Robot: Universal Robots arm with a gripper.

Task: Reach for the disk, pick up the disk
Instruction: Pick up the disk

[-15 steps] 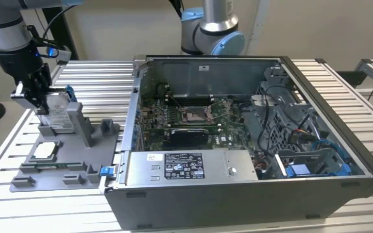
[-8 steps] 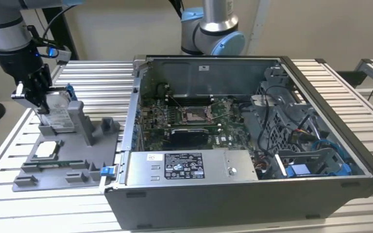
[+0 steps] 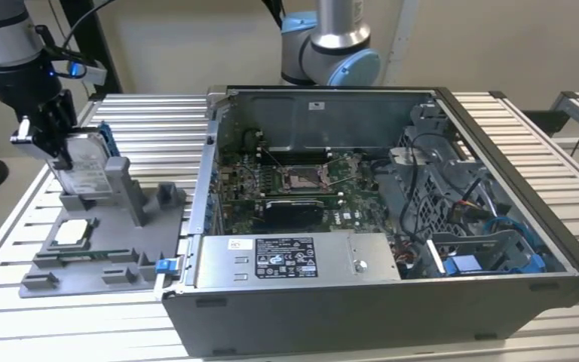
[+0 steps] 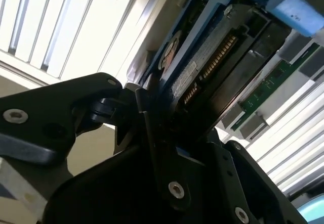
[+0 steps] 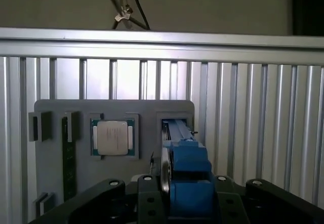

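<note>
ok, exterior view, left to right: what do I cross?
Gripper at the upright disk → blue clip at the corner of the computer case → grey box with sticker → blue bracket. The small chip is left out, since it sits below the disk in this view.

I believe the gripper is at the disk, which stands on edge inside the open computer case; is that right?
Not quite: the gripper is at the disk, which stands on edge, but in the grey fixture beside the computer case, not inside it. The exterior view shows this.
</note>
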